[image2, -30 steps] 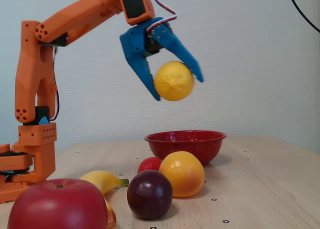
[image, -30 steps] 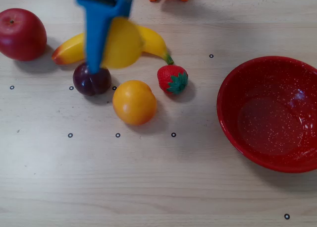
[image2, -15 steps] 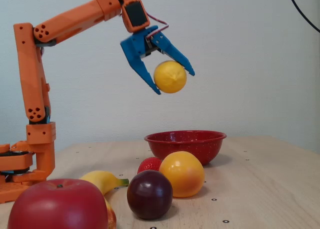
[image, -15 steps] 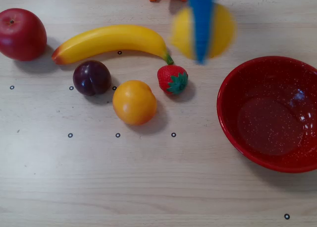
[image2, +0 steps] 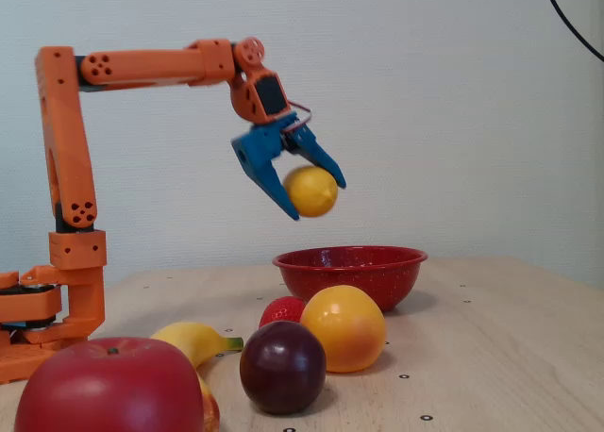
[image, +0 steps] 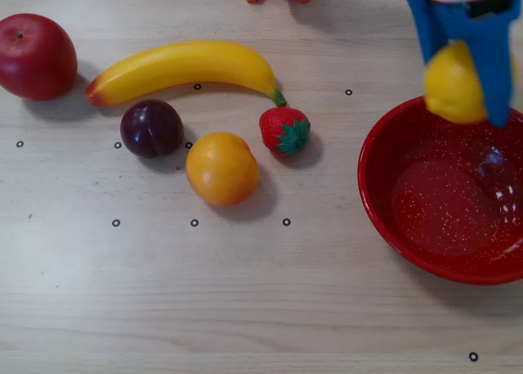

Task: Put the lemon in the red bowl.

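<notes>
The lemon (image2: 312,191) is pinched in my claw (image2: 314,200), blue fingers (image2: 268,173) pressed against it on both sides, so it's up in the air and not touching anything. In the fixed view it hangs clear above the red bowl (image2: 350,273), a bit toward the bowl's left side. From the overhead view the lemon (image: 452,84) sits right over the bowl's rim at about 12 o'clock, partly covered by one blue finger (image: 495,60), with the claw (image: 470,84) coming in from the top edge of the picture.

The red bowl (image: 380,207) is glossy with white speckles, nothing inside it that I can see, and it's parked on the right side of the bench (image: 245,309) in the overhead view.

Going out from the bowl toward 9 o'clock in the overhead view, there's a strawberry (image: 284,131), then an orange (image: 221,168) just below-left of it, then a dark plum (image: 151,128) beside the orange. A banana (image: 184,67) arcs along at roughly 12 o'clock from those three, stem end nearly at the strawberry. Way off at the far left is a red apple (image: 35,55).

My orange arm (image2: 151,66) reaches out flat from its post in the fixed view, wrist tipped down.
</notes>
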Action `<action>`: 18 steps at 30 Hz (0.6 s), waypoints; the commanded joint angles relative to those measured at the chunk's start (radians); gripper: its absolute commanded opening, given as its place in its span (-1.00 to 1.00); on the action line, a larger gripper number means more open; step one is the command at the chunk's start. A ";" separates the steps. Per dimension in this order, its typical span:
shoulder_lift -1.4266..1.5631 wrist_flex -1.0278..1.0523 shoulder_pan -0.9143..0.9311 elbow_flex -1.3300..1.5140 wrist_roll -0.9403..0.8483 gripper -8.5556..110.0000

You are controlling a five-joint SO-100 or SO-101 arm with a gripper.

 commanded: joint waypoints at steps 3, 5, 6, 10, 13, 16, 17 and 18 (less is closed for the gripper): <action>-0.038 -0.155 0.026 -0.003 0.046 -0.85; -0.084 -0.224 0.025 0.008 0.060 -0.85; -0.106 -0.255 0.023 0.015 0.077 -0.85; -0.173 -0.324 0.015 0.037 0.120 -0.77; -0.196 -0.330 0.011 0.052 0.114 -0.54; -0.207 -0.359 0.003 0.084 0.109 -0.33; -0.210 -0.359 0.000 0.089 0.104 -0.28; -0.215 -0.359 -0.002 0.091 0.101 -0.26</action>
